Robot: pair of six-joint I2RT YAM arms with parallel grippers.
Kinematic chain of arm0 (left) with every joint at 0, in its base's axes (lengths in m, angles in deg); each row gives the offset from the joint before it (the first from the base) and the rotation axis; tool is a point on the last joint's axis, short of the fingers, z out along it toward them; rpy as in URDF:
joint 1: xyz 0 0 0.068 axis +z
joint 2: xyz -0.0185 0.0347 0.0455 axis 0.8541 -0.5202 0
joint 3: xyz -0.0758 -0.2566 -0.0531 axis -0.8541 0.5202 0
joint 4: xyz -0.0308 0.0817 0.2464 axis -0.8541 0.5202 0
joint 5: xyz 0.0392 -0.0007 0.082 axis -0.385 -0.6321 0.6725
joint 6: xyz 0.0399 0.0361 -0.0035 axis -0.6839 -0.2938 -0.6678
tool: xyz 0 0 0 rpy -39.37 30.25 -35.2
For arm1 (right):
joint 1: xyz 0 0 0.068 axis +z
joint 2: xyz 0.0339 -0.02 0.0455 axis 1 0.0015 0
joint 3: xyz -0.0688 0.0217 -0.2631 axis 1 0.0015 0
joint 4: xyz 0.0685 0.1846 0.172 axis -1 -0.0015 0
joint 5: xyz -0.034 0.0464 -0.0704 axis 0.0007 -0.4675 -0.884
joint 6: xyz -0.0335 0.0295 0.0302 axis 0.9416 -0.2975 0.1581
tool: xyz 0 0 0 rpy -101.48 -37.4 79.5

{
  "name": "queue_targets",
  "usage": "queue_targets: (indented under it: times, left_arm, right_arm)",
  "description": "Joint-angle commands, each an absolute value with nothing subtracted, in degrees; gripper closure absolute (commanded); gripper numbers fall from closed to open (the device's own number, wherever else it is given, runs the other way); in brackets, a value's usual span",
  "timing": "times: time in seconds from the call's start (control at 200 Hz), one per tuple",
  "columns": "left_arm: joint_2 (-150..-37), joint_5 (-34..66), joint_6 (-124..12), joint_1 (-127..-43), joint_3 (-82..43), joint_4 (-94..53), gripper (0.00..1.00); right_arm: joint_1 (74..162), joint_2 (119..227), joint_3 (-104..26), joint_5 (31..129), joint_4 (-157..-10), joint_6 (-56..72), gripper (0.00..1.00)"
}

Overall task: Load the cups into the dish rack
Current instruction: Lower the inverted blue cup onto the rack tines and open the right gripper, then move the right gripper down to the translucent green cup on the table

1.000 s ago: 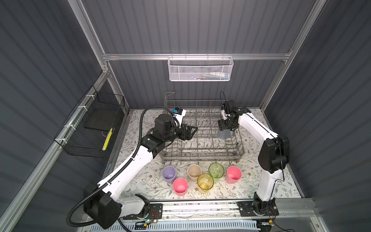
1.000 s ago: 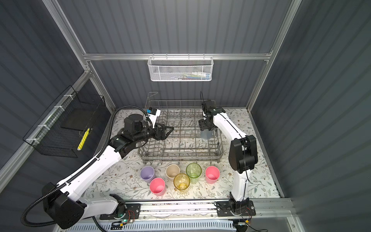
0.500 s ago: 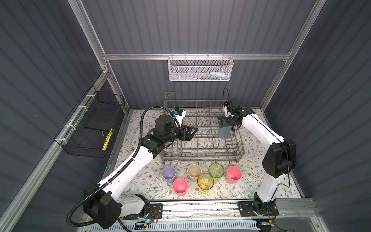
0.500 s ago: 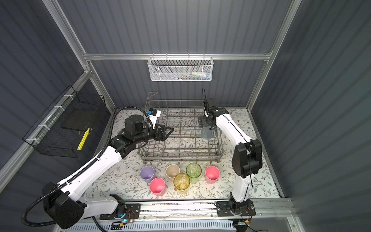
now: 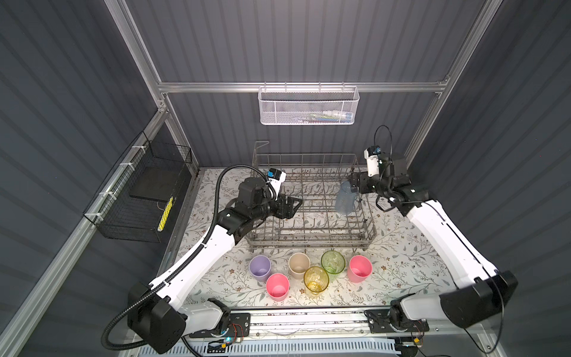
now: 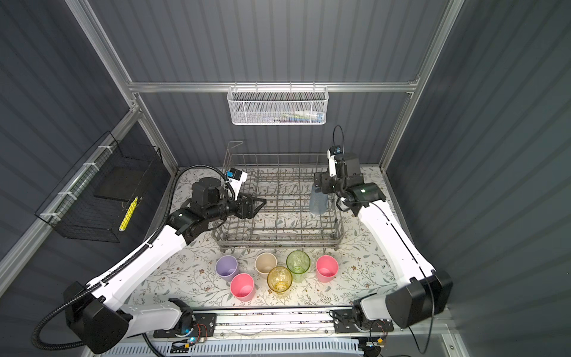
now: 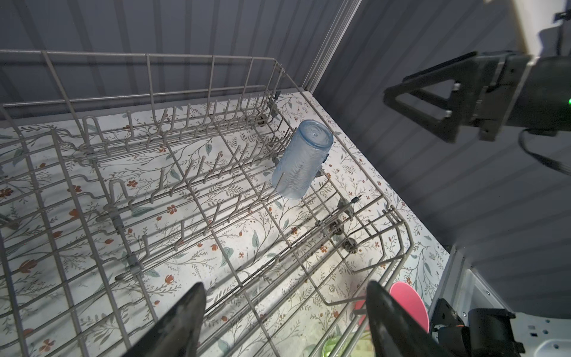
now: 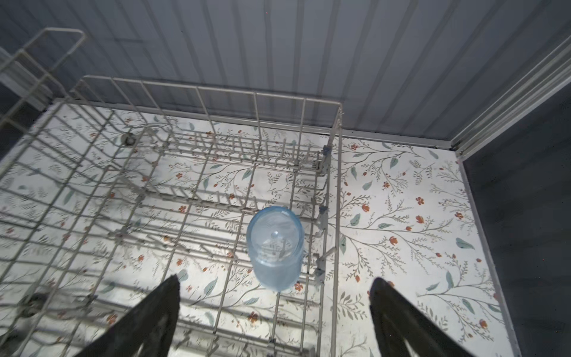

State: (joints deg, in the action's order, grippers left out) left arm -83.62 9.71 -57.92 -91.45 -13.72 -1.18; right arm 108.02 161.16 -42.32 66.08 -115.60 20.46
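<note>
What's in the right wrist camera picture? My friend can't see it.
A see-through blue cup sits upside down on the tines of a grey wire dish rack, by its side wall. The right gripper, fingers apart, hovers holding nothing. A flowery mat lies underneath.

The right tool (image 5: pixel 354 182) has let go of the grey-blue cup (image 5: pixel 345 197). A second ago its jaws were closed around the cup; now they stand wide apart, and the tool has drawn back a little from it. The cup is now free in the dish rack (image 5: pixel 309 239), bottom up and tilted, leaning on the tines, and the elbow of the right arm (image 5: pixel 432 228) has swung out and down toward the near right side of the bench (image 5: pixel 401 265).
</note>
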Motion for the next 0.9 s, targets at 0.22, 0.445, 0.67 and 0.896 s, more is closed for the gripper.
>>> queue_targets:
  times: [0.22,0.445,0.67,0.896]
  left_arm:
    - [-80.3,5.5,-62.9,-91.2,-15.7,10.3,0.21]
    - [-83.0,10.1,-61.3,-91.2,-17.1,6.3,0.21]
    - [-88.2,9.9,-58.9,-91.1,-19.7,-0.2,0.21]
    - [-89.7,9.3,-58.0,-91.2,-20.4,-2.6,0.22]
  right_arm:
    - [110.1,142.5,-31.1,76.9,-120.3,19.1,0.06]
    - [119.1,138.0,-29.3,70.8,-133.5,14.9,0.11]
    - [125.9,132.7,-22.3,69.5,-136.8,5.9,0.22]
    - [132.3,133.4,-16.9,68.5,-135.6,-0.2,0.32]
